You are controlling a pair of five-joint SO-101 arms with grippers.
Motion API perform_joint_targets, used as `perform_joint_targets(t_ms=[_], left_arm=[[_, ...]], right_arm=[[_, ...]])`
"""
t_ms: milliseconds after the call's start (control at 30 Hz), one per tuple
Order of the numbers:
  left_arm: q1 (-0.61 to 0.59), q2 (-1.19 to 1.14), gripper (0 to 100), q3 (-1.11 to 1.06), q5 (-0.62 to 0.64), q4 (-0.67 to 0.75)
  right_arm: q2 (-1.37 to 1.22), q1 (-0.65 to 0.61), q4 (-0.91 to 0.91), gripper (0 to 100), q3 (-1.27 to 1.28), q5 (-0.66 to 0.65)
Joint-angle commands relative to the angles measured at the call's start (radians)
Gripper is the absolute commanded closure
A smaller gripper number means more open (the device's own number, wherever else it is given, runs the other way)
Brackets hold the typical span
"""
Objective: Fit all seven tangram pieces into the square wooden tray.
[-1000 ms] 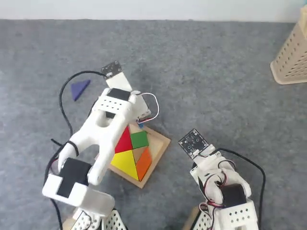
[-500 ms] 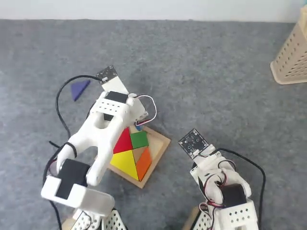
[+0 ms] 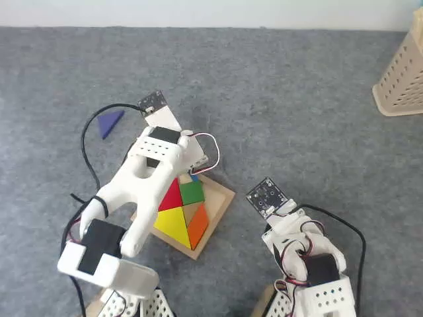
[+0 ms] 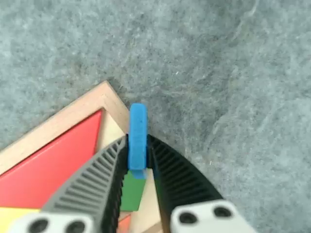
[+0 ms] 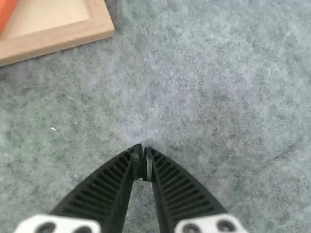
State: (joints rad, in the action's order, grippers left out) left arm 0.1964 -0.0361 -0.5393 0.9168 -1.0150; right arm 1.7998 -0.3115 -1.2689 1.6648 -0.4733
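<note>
a blue triangle [image 3: 110,123] lies on the grey carpet [image 3: 297,99] at far left, well apart from the square wooden tray [image 3: 223,196]. the left gripper [image 4: 138,148] pinches a blue piece [image 4: 137,121] on edge over the tray's far corner, near the red piece [image 4: 53,165] and green piece [image 4: 131,190]. the right gripper [image 5: 142,162] is clamped on nothing, near the tray.

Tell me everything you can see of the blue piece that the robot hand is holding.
The blue piece is a flat, plain blue slab with a smooth, painted look. It is seen edge-on, so its outline cannot be told. It stands upright on its edge, clamped between the black ribbed fingers of the left hand. It sits at a corner of the wooden tray, over a bare gap beside the red piece and green piece. Whether it touches the tray is unclear.
</note>
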Motion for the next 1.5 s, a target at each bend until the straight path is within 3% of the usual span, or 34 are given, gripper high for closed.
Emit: perform_joint_targets(t_ms=[0,200,367,633,800,1200,1467], left_arm=[[0.0,0.057,99,-0.007,-0.018,0.018],[-0.017,0.124,99,-0.058,0.021,0.041],[-0.038,0.147,99,-0.127,0.025,0.157],[0.086,0.157,99,-0.252,-0.029,0.397],[0.011,0.19,99,-0.251,0.084,0.399],[-0.086,0.387,99,-0.354,0.184,0.371],[-0.06,0.387,99,-0.381,0.27,0.361]], right_arm=[[0.015,0.001,-0.005,99.1,0.018,0.006],[0.015,0.001,-0.005,99.1,0.018,0.006],[0.015,0.001,-0.005,99.1,0.018,0.006],[0.015,0.001,-0.005,99.1,0.018,0.006],[0.015,0.001,-0.005,99.1,0.018,0.006],[0.015,0.001,-0.005,99.1,0.018,0.006],[0.015,0.001,-0.005,99.1,0.018,0.006]])
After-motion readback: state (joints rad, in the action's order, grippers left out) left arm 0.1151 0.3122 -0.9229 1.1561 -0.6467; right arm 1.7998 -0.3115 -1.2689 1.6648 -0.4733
